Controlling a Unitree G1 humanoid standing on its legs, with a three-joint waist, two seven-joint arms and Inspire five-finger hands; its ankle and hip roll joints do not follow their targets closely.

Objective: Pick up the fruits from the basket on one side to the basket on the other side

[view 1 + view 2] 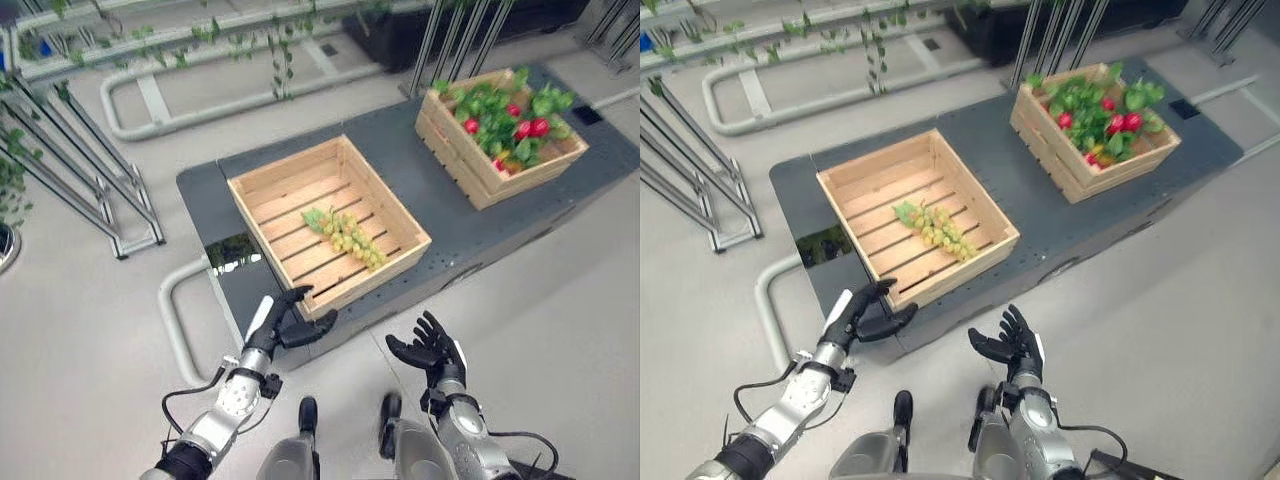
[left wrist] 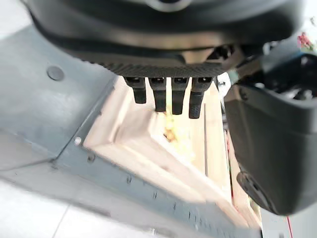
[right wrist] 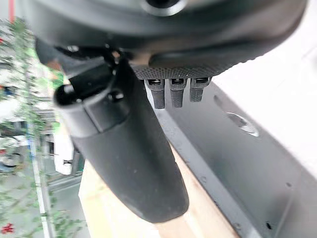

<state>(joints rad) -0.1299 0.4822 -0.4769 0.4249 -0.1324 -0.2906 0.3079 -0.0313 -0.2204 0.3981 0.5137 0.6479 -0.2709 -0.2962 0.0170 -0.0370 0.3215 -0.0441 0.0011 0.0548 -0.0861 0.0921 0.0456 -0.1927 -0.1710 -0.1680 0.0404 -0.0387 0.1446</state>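
Green grapes (image 1: 346,236) lying in near crate (image 1: 330,222), far crate (image 1: 500,135) of leaves and red fruit beyond, no writing legible, left hand (image 1: 287,322) and right hand (image 1: 432,352) held open and empty before near crate

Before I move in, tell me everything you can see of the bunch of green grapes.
The bunch of green grapes is one long cluster of pale yellow-green berries, leafier at its far-left end. It lies flat and diagonal on the slatted floor of the nearer wooden crate, around the middle, apart from the walls. Nothing else touches it: the left hand and right hand hover open short of the crate.
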